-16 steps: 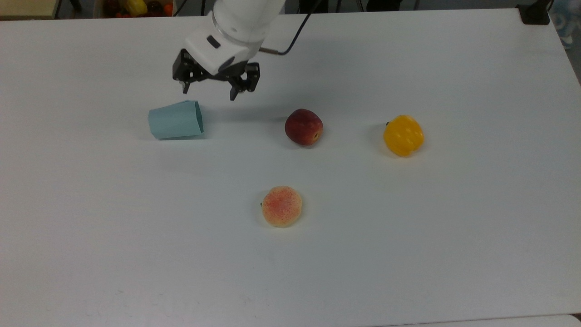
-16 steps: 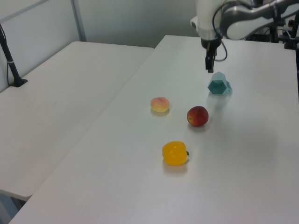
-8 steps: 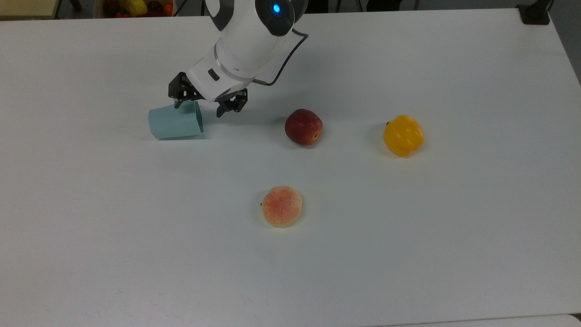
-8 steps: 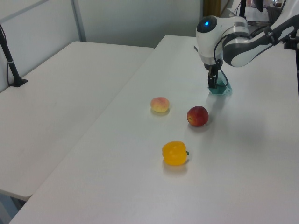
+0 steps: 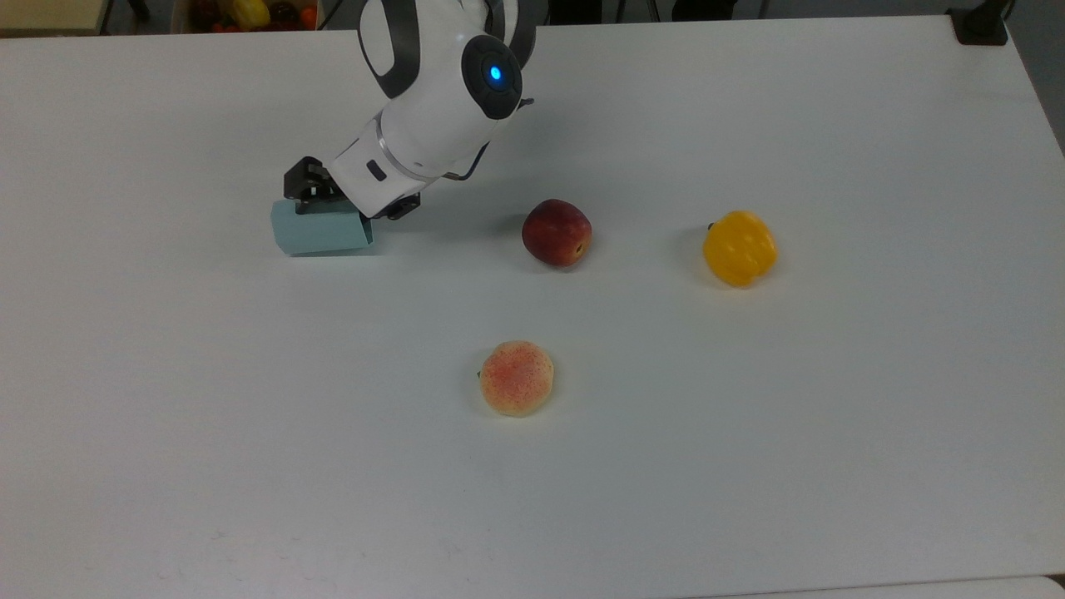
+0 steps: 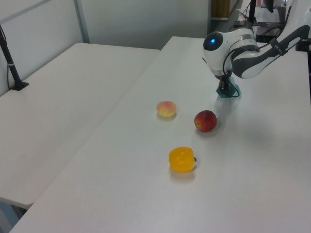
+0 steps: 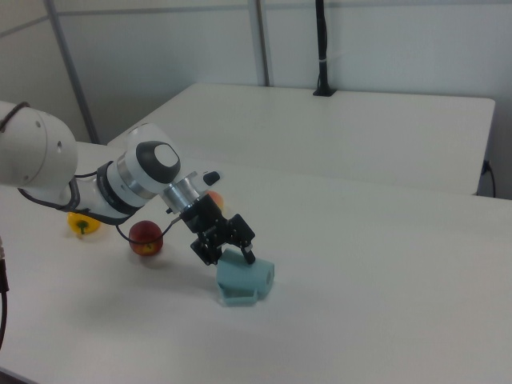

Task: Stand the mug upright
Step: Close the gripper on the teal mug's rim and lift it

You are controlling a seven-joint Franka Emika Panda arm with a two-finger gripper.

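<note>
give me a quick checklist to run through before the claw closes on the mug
1. Mug lying on its side, not yet upright: ok, as expected.
2. Claw down at the mug's open end: ok.
3. Claw open: ok.
4. One finger inside the rim, one outside: cannot tell.
5. Red apple, peach and yellow pepper apart from the mug: ok.
6. Table bare around the mug for tipping up: ok.

1. The mug point(image 5: 320, 234) was pale teal.
2. The gripper point(image 7: 225, 247) was black, the arm point(image 5: 433, 100) white.
3. One fruit point(image 5: 557, 232) was dark red.
4. The pepper point(image 5: 739, 248) was yellow.
5. The peach point(image 5: 517, 378) was pale orange with red speckles.
</note>
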